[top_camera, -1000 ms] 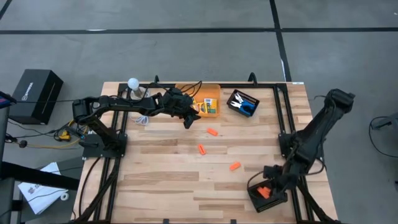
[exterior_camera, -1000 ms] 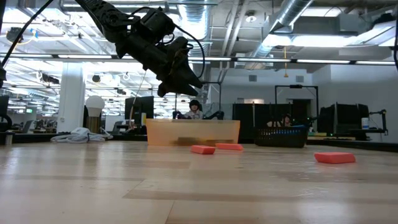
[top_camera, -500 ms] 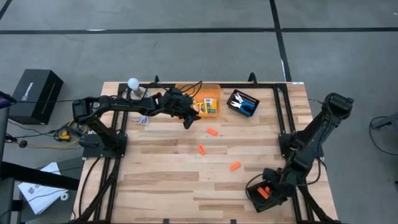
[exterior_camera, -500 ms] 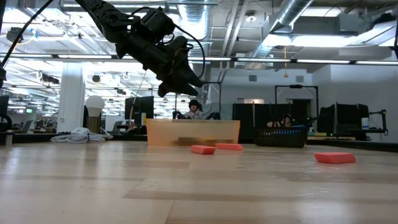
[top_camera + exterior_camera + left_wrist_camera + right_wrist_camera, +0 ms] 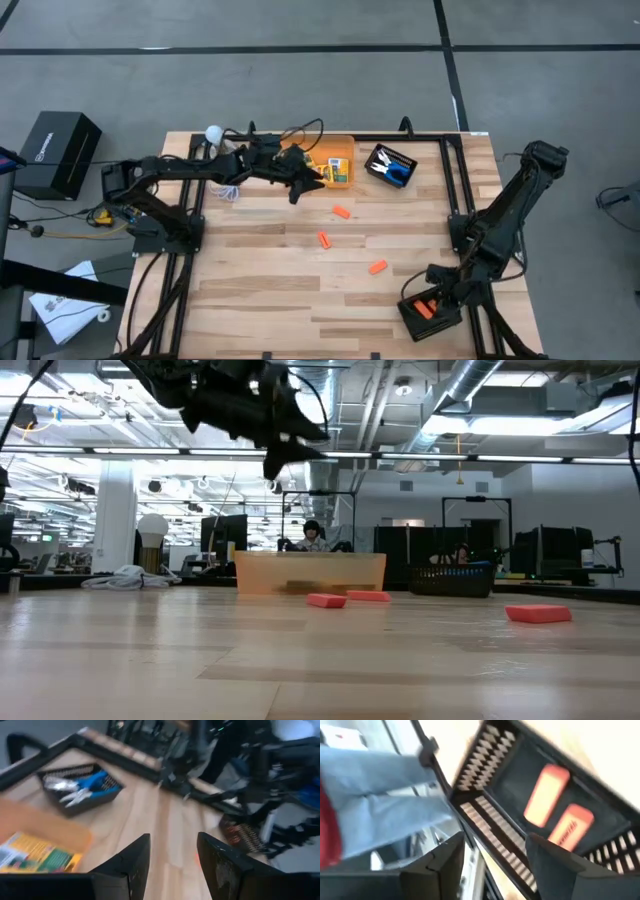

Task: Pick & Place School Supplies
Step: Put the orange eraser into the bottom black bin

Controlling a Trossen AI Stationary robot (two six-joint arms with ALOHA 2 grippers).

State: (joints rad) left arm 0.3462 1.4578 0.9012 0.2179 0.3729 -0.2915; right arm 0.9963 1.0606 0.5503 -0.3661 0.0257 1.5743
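Three orange stubby pieces (image 5: 342, 212), (image 5: 324, 239), (image 5: 377, 267) lie flat on the wooden table. Yellow-and-green crayon boxes (image 5: 336, 170) lie in the translucent orange bin (image 5: 340, 143) at the far edge. Blue-handled tools (image 5: 393, 172) lie in a black ribbed tray (image 5: 385, 152) to the bin's right. My left gripper (image 5: 297, 190) hangs open and high beside the bin's near-left corner, holding nothing (image 5: 172, 855). My right gripper (image 5: 432, 300) is open above a second black tray (image 5: 448, 322) at the near right. Two orange pieces (image 5: 547, 787), (image 5: 570, 827) lie flat in that tray.
Black frame rails (image 5: 452, 190) run along the table's sides and far edge. A white bulb-shaped object (image 5: 213, 133) stands at the far left corner. A person's jeans-clad leg (image 5: 380, 805) shows beyond the near-right tray. Bare wood lies between the loose pieces and the near edge.
My left gripper has risen well above the table and tipped closer to level, drifting slightly toward the table's left edge. The three loose orange pieces have stayed where they were. My right gripper has stayed over the near-right tray.
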